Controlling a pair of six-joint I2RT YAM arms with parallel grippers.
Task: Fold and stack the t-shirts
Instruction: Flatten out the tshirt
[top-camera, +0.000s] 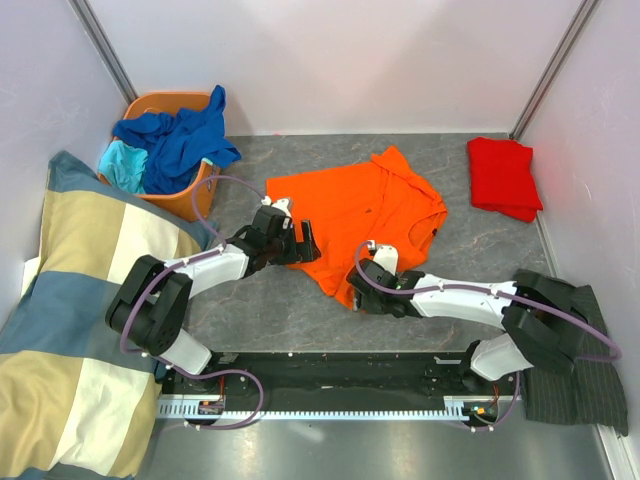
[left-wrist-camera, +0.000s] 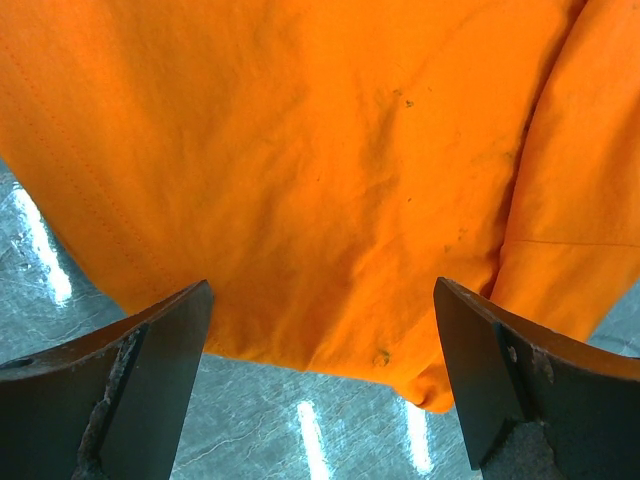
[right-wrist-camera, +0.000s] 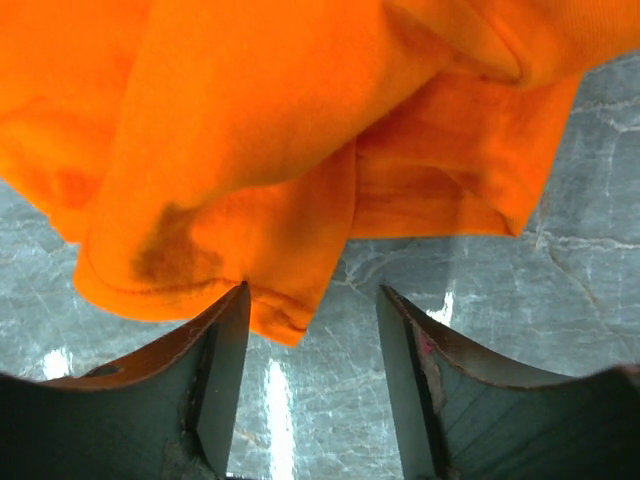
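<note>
- We record 1 checked blanket (top-camera: 80, 300) at the near left and 1 dark striped cloth (top-camera: 585, 385) at the near right of the table (top-camera: 260, 300).
- Left hand (left-wrist-camera: 322, 286): released, jaws wide, over the left edge of the orange t-shirt (top-camera: 355, 205).
- Right hand (right-wrist-camera: 312, 290): jaws apart at that shirt's near hem, 1 finger (right-wrist-camera: 215, 360) touching fabric, nothing clamped.
- Orange t-shirt: spread mid-table, partly rumpled.
- Red t-shirt (top-camera: 503, 175): folded, far right.
- Blue t-shirts (top-camera: 185, 135) and turquoise t-shirt (top-camera: 125, 165): we find them heaped in the orange basket (top-camera: 150, 102), far left.
</note>
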